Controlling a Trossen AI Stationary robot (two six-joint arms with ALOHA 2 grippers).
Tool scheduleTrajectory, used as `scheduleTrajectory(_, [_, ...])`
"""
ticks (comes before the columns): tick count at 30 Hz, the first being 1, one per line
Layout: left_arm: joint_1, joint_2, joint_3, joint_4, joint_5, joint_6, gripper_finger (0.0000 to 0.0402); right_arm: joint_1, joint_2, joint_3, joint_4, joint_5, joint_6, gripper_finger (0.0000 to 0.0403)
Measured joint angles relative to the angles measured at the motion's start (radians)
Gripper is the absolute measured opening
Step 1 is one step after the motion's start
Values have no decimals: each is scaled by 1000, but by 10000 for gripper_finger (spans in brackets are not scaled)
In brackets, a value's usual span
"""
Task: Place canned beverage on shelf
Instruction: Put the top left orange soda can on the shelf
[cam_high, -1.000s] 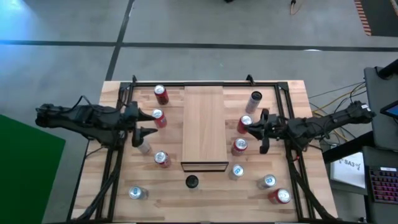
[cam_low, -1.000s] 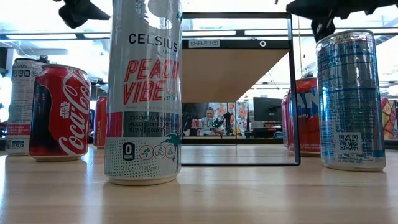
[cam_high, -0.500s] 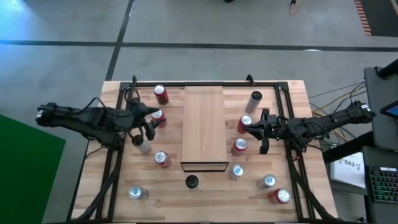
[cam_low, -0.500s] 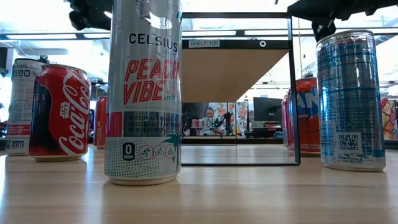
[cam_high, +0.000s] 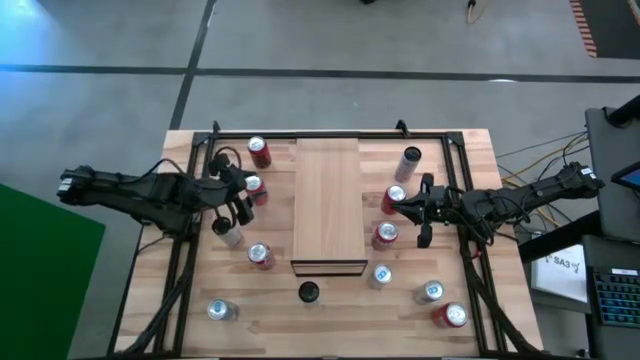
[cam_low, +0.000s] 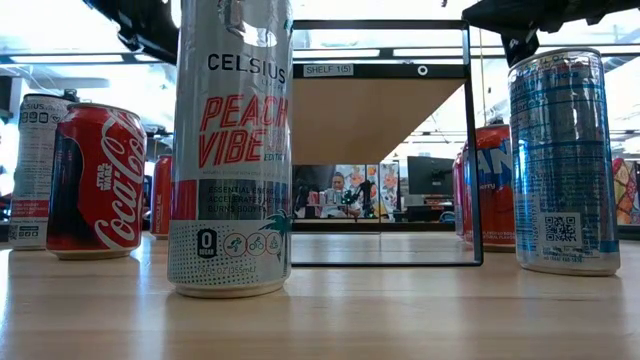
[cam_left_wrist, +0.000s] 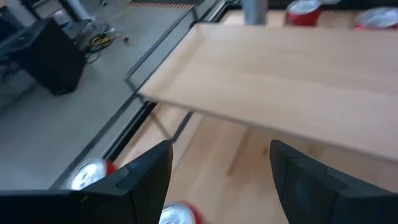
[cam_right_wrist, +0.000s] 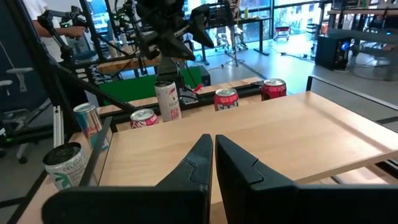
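The shelf (cam_high: 326, 205) stands bare mid-bench, running from the far edge toward the near edge, cans scattered on both sides of it. The left pincer (cam_high: 240, 199) hangs with fingers apart and holding nothing, above the cans left of the shelf, closest to a red can (cam_high: 254, 188) standing upright just beside the shelf's left side. The right pincer (cam_high: 408, 209) waits with fingers together and empty, right of the shelf. A can is likely stiff but dentable, smooth and slippery, fairly heavy if full. Best taken mid-wall, squarely across its width, with moderate squeeze, and kept upright.
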Motion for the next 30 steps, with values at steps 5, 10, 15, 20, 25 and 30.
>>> scheduleTrajectory(5, [60, 1, -8, -4, -2, -27, 241, 0, 0, 1, 0, 1, 22, 11])
scheduleTrajectory(10, [73, 14, -8, -10, -1, -53, 241, 0, 0, 3, 0, 0, 26, 11])
scheduleTrajectory(15, [73, 19, -8, -11, 0, -50, 241, 0, 0, 3, 0, 0, 25, 11])
scheduleTrajectory(20, [73, 20, -8, -20, -92, -41, 241, 0, 0, 3, 0, 0, 26, 11])
scheduleTrajectory(25, [73, 30, -8, -42, 41, -155, 241, 0, 0, 4, 0, 0, 25, 11])
scheduleTrajectory(30, [76, 41, -8, -42, 114, -243, 241, 0, 0, 4, 0, 0, 24, 11])
